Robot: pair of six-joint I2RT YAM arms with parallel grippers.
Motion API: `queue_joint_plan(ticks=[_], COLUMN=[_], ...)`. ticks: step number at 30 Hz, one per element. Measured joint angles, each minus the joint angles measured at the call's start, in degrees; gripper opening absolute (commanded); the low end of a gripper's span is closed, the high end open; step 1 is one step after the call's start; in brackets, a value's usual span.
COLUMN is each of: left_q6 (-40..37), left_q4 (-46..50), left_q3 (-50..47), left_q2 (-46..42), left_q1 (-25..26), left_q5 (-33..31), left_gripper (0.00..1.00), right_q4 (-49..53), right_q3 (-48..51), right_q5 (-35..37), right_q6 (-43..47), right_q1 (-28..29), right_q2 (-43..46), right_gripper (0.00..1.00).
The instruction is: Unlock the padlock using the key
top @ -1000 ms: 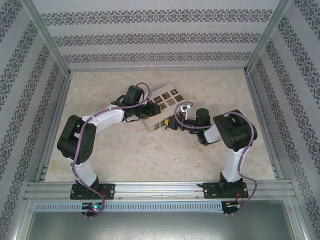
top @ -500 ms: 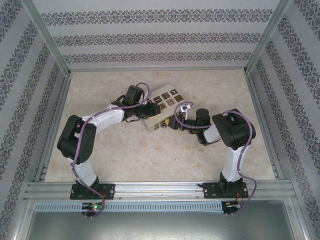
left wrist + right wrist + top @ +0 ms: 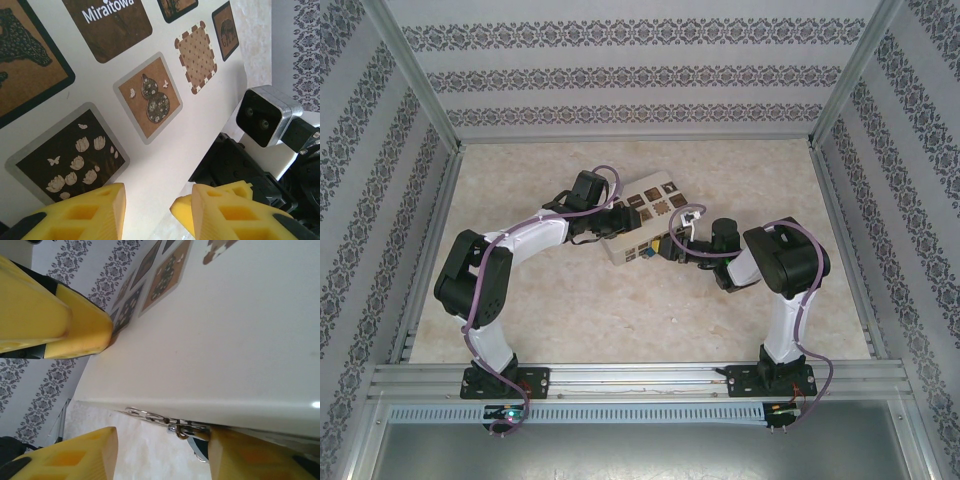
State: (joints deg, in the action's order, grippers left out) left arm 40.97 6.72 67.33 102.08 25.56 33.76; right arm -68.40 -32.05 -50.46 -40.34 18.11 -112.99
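— Cream, glossy cardboard box [image 3: 190, 125] with brown tiles. Grips?
— Left gripper [image 3: 159, 192]: hollow-celled yellow fingers part-open around its corner, hold unclear. Right gripper [image 3: 161, 437] is closing at the box's edge, clamping nothing.
— Padlock?
— Can't make one out; thin silver chain links at the box's 5 o'clock edge, just beside the right finger.

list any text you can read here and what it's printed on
"Miraitowa": white letters on a dark brown tile on the cream box.
The other tiles carry pictures, no words.
In the top view, the box's tiles are too small to read.
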Motion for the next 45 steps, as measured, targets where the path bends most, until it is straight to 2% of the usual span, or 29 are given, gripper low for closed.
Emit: queue_joint_plan(ticks=[14,19,25,28,36,45], left_q6=[0.00,0.00,0.00,0.02,0.48,1.40], left_q4=[0.00,0.00,-0.02,-0.04,-1.46,-3.04], left_q3=[0.00,0.00,0.00,-0.02,-1.27,-2.62], left_q2=[0.00,0.00,0.00,0.00,-0.59,-1.33], left_q1=[0.00,0.11,0.33,0.33,0.72,2.47], left_q5=[0.07,0.09,-0.11,-0.13,-1.01,-1.62], left_gripper=[0.39,0.39,0.39,0.40,0.39,0.39], right_q4=[-0.22,-0.81,-0.44,0.50,2.80,3.87], right_q3=[0.85,0.85,0.85,0.96,4.13,5.03], right_q5=[-0.02,-0.42,-1.07,-0.92,1.42,1.60], right_q6=[1.33,1.51,2.40,3.89,7.74,8.79], right_q1=[0.00,0.04,0.04,0.04,0.04,0.07], right_q2=[0.00,0.07,0.35,1.05,3.89,4.00], right_gripper=[0.23,0.21,0.26,0.37,0.49,0.58])
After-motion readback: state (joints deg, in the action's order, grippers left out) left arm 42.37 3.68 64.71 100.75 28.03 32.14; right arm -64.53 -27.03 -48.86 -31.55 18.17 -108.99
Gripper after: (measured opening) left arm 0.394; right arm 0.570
